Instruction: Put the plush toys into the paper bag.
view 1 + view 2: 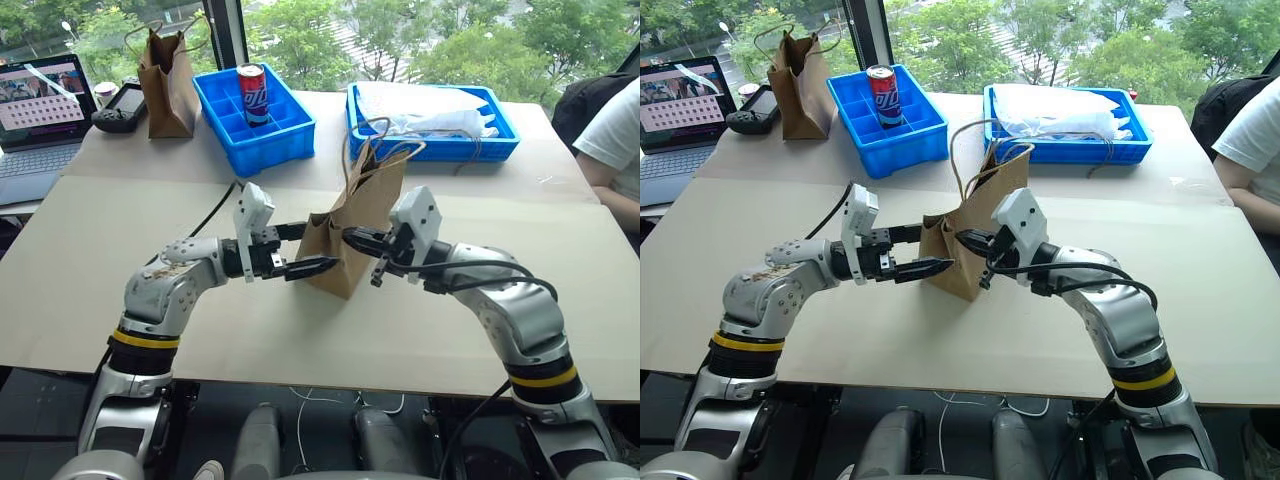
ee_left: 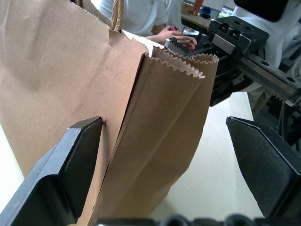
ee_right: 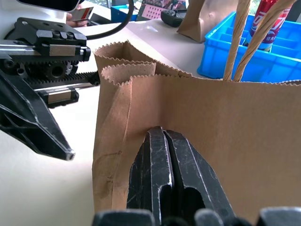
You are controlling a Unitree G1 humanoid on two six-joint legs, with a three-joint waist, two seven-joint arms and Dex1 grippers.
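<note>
We see the paper bag point(image 1: 352, 232) standing upright near the middle of the pale worktop point(image 1: 120, 260), its saw-toothed mouth up and its twisted cord handles point(image 1: 975, 150) looping above it. It sits between our two tools, which reach in level from either side.

Our right tool point(image 1: 352, 238) has its two black fingers pressed together against the broad side wall of the bag; in the right wrist view the fingers point(image 3: 164, 174) lie flat against the brown paper with no gap between them (whether a fold of paper is pinched between them we cannot tell). Our left tool point(image 1: 300, 250) stands spread wide at the bag's narrow folded end: one finger point(image 2: 77, 160) sits just beside, perhaps touching, the creased gusset, and the other point(image 2: 263, 165) hangs well apart from the paper over bare worktop.

At the far side of the worktop a blue divided crate point(image 1: 255, 120) holds a red drink can point(image 1: 251, 92), and a second blue tray point(image 1: 430, 125) carries white crumpled material. A narrower brown bag point(image 1: 168, 85) stands far left, near a dark handheld controller point(image 1: 120, 108) and an open laptop point(image 1: 40, 115). A person in a white sleeve point(image 1: 615, 130) sits at the right edge.
</note>
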